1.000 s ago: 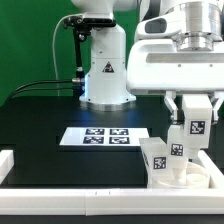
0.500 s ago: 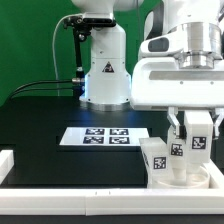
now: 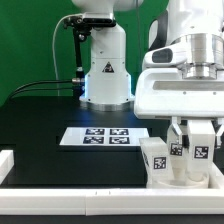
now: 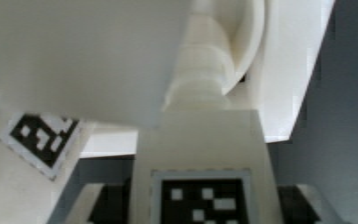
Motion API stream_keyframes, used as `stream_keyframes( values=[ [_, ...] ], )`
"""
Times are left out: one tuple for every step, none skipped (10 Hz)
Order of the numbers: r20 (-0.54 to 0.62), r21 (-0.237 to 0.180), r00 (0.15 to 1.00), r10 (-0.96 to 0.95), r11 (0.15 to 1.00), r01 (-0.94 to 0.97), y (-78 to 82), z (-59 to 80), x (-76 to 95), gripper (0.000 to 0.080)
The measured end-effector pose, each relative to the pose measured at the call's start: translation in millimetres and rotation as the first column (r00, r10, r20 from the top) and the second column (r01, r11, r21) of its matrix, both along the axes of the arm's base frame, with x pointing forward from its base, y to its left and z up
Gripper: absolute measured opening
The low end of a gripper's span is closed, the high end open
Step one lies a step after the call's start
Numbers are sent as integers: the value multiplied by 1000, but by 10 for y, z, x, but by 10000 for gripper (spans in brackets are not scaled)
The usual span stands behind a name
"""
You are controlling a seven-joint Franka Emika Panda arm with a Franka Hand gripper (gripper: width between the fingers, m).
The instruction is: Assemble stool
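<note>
My gripper [image 3: 197, 148] is shut on a white stool leg [image 3: 197, 155] with a square marker tag, held upright just over the round white seat [image 3: 186, 176] at the exterior view's lower right. A second white leg [image 3: 155, 157] stands on the seat beside it, tag facing out. In the wrist view the held leg [image 4: 202, 150] fills the middle, its tag between my dark fingers [image 4: 108, 200]. The seat's white curved surface [image 4: 87, 60] lies beyond it, and another tag [image 4: 43, 135] shows on the second leg. The contact between the held leg and the seat is hidden.
The marker board [image 3: 105, 136] lies flat on the black table at centre. White border rails run along the front edge [image 3: 90, 198] and the exterior view's left [image 3: 5, 160]. The robot base [image 3: 104, 70] stands at the back, with a green backdrop behind.
My gripper has come down with the leg, from above the seat to close over it. The second leg and the seat have not moved.
</note>
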State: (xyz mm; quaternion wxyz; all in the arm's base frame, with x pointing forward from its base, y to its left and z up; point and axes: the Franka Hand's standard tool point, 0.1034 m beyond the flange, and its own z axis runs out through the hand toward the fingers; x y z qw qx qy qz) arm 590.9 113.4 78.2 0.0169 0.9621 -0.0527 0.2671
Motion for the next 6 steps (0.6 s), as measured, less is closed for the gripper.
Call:
stream_keyframes(
  values=[
    [-6,2,1000,-2,1000,2,34,-41,-22,330],
    [-8,4,1000,-3,1000,3,64,-67,-35,330],
    [1,4,1000,-8,1000,8,63,-70,-32,330],
    [17,2,1000,-6,1000,6,56,-71,-30,330],
    [19,1,1000,-5,1000,5,55,-70,-32,330],
    [19,-3,1000,1,1000,0,55,-70,-31,374]
  ],
)
